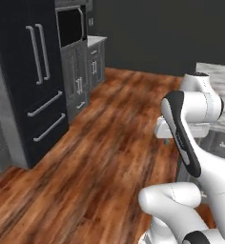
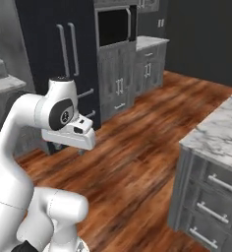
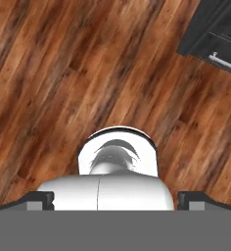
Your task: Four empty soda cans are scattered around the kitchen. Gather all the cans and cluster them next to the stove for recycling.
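- White arm (image 1: 190,143) links were seen nearest the base cameras, folded up over the base, with the hand turned down toward the floor.
- Wide-set fingertips (image 3: 39,200) were shown at the two bottom corners of the hand view; the gripper (image 3: 116,200) was spread to its full width and nothing was held in it.
- Beneath the hand, reddish-brown wooden floor (image 3: 63,73) was seen, its planks running diagonally across the hand view.
- At the top right corner of the hand view, the corner of a dark cabinet front (image 3: 205,24) with a silver bar handle (image 3: 222,60) was seen.
- To the arm's left, a tall dark refrigerator (image 1: 19,71) with long silver handles was seen standing on the floor.
- Just beyond the refrigerator, a black-fronted built-in oven (image 1: 70,26) was set into a grey cabinet column (image 1: 76,81), and lower grey cabinets with a pale top (image 1: 96,57) were placed just beside it.
- To the arm's right, a marble-topped counter (image 2: 221,133) was seen, with grey drawers (image 2: 211,197) below it, each fitted with a silver handle.
- A plain dark wall (image 1: 157,33) was seen at the far end of the floor.
- Where the soda cans and the stove stood could not be told.
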{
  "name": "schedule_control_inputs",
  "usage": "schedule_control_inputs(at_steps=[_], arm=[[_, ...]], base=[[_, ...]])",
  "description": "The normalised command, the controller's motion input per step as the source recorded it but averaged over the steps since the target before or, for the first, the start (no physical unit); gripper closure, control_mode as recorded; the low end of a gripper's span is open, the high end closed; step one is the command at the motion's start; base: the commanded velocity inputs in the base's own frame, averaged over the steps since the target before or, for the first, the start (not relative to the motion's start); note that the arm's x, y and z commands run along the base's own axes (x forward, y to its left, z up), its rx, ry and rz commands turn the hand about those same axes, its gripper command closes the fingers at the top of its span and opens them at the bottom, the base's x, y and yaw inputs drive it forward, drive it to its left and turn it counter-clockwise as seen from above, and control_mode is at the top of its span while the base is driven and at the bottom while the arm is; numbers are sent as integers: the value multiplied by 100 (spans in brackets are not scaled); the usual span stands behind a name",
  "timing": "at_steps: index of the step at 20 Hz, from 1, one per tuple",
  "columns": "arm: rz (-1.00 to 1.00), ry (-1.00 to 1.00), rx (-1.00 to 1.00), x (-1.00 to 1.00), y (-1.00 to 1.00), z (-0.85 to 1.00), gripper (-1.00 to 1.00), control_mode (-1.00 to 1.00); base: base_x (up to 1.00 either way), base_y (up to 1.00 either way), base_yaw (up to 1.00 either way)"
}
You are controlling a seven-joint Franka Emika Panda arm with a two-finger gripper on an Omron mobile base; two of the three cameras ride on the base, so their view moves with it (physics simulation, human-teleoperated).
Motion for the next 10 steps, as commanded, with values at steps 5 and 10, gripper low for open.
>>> schedule_control_inputs(at_steps=[5,10], arm=[[0,0,0,0,0,0,-100,100],[0,0,0,0,0,0,-100,100]], base=[[100,100,-57],[100,100,-52]])
